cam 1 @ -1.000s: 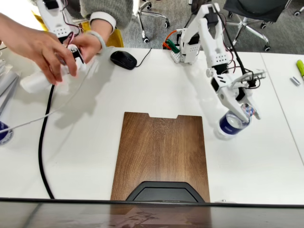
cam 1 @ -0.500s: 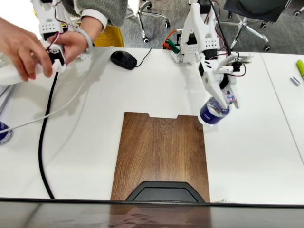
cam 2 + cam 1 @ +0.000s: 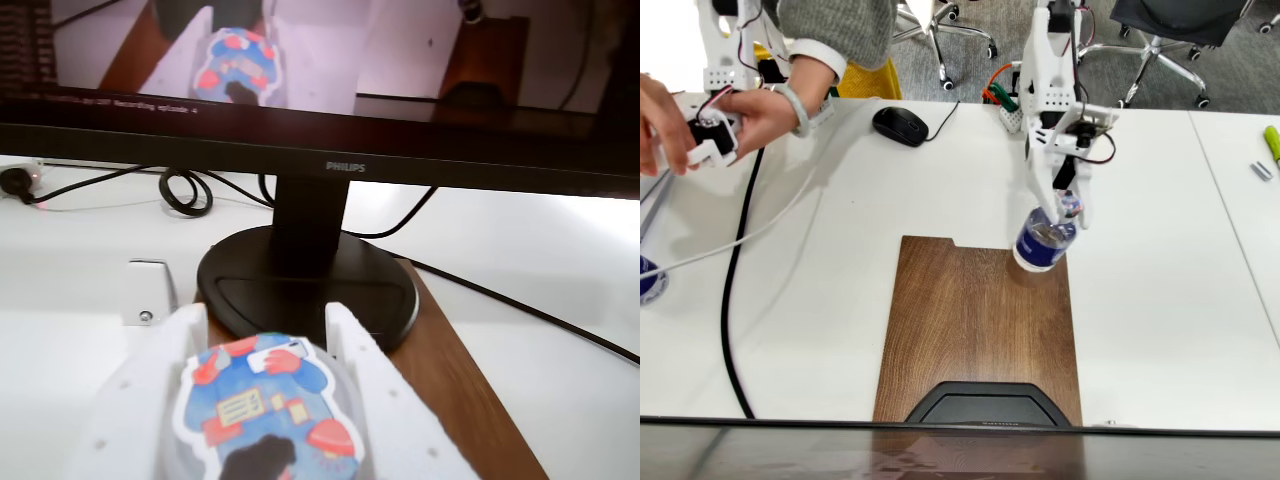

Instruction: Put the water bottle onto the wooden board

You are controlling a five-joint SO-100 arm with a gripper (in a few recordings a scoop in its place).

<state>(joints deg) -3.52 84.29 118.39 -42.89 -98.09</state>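
Fixed view: hand (image 3: pixel 1068 208) clamped on water bottle (image 3: pixel 1043 241) cap; bottle hangs below, over wooden board (image 3: pixel 977 330) corner.

The white plastic arm (image 3: pixel 1052 90) carries thin red and black cables, ending in a blocky white end effector (image 3: pixel 1062 205).

White table (image 3: pixel 1160 330) under bright, even light, seen from above in the fixed view. Beyond its far edge, a grey carpeted floor (image 3: pixel 980 75) with two wheeled office chairs: one chair base (image 3: pixel 955 30) at upper centre, a second chair (image 3: pixel 1165 25) at upper right. On the table: a black computer mouse (image 3: pixel 900 125), a black cable (image 3: pixel 732 300) and a white cable (image 3: pixel 750 235). A monitor stand (image 3: pixel 305 285) rests on its round black base in the wrist view.
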